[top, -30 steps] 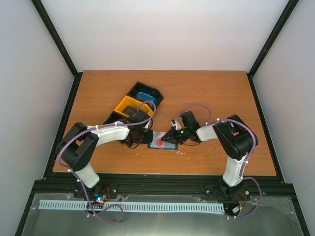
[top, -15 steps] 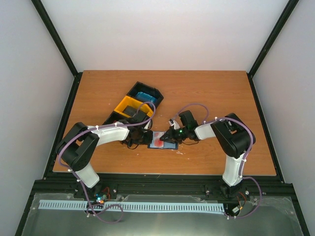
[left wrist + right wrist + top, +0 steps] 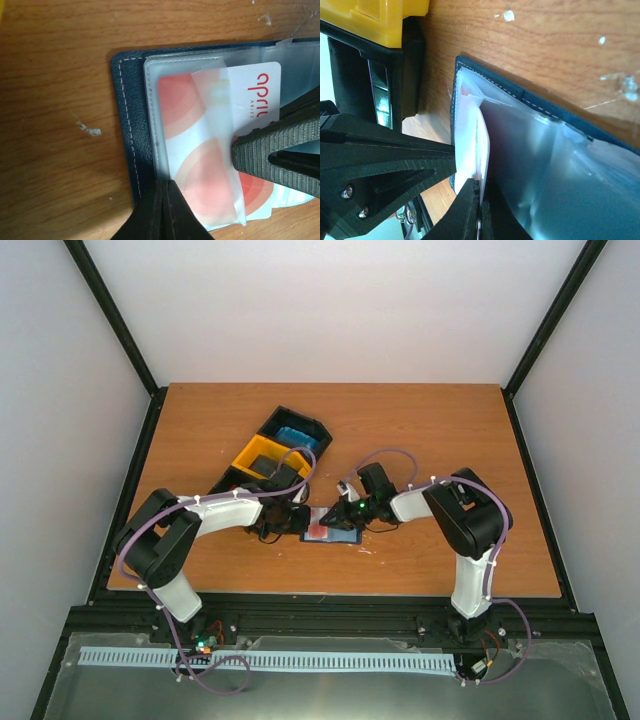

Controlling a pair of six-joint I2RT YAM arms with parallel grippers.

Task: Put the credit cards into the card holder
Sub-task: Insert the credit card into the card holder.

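Observation:
The navy card holder [image 3: 335, 536] lies open on the table between both arms, its clear sleeves [image 3: 152, 100] facing up. A red and white credit card [image 3: 250, 85] sits partly inside one sleeve, its printed end sticking out. My right gripper [image 3: 480, 187] is shut on that card's edge [image 3: 470, 130]; its ribbed fingers [image 3: 280, 150] also show in the left wrist view. My left gripper [image 3: 167, 182] is shut, tips pinching the sleeve's left edge beside the holder's stitched border [image 3: 127, 115]. The thin clear plastic runs between its jaws. From above the grippers [image 3: 297, 520] [image 3: 343, 514] almost meet over the holder.
A black three-section bin [image 3: 300, 420] lies just behind the left gripper, with a yellow section [image 3: 262, 454] and a bright blue bundle [image 3: 293, 436] in it. Its yellow corner [image 3: 385, 15] sits close to the holder. Pale scuffs [image 3: 90, 131] mark the wooden table.
My right gripper has slid a little to the left with the card, deeper over the holder. Less of the red card shows from above. The left arm has stayed put.

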